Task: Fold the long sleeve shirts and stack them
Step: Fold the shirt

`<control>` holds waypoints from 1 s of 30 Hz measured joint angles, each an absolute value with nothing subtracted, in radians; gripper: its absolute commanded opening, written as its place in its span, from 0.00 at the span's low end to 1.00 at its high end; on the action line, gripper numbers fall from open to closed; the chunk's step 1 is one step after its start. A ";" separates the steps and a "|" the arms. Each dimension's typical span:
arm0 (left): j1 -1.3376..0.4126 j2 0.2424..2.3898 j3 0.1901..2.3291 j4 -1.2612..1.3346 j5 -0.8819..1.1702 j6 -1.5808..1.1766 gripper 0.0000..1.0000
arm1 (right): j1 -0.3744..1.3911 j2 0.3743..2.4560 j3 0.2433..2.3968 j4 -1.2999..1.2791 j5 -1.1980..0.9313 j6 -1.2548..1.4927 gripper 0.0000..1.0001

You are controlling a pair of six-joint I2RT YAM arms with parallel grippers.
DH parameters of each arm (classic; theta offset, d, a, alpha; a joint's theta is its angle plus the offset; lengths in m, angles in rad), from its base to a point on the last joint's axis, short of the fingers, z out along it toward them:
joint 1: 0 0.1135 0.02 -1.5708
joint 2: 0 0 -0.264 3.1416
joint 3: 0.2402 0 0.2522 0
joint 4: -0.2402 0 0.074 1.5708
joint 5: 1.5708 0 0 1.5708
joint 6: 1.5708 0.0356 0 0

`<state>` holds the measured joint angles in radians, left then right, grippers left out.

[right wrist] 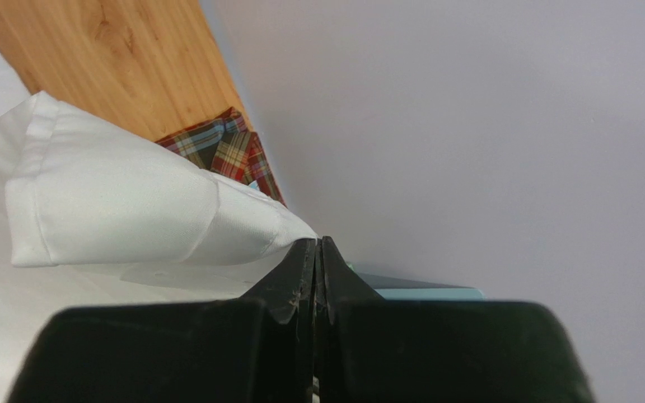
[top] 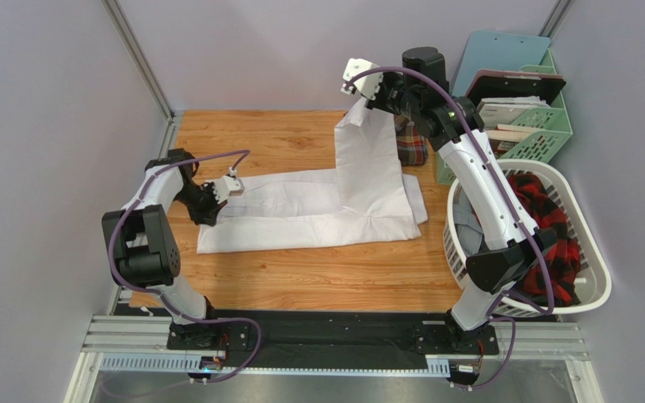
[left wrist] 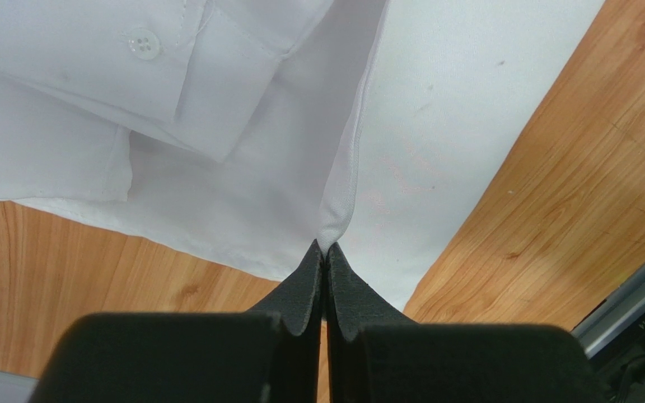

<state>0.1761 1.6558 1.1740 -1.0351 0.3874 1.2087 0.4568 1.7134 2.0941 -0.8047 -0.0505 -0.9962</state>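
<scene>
Two containers at right: white basket (top: 591,252) holds red-black checked cloth (top: 546,220), green crate (top: 553,138) holds papers (top: 509,112); white shirt (top: 301,214) lies on the table (top: 317,281), left gripper (left wrist: 324,254) pinching its edge, right gripper (right wrist: 317,248) clamped on a lifted part; plaid shirt (top: 411,147) behind.

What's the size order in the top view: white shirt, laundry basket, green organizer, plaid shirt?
1. white shirt, though its lifted end is nearer the camera
2. laundry basket
3. green organizer
4. plaid shirt, mostly hidden behind the white shirt, so only its visible patch counts
</scene>
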 measured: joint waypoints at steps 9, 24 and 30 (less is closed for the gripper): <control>0.179 1.703 1.174 -0.995 0.386 1.167 0.00 | 0.484 1.715 1.985 -0.660 -0.062 -1.024 0.00; 0.184 1.741 1.169 -0.933 0.357 1.073 0.04 | 0.538 1.819 1.867 -0.510 -0.033 -1.060 0.00; 0.196 1.770 1.172 -0.921 0.361 1.000 0.43 | 0.587 1.866 1.864 -0.487 0.001 -1.032 0.00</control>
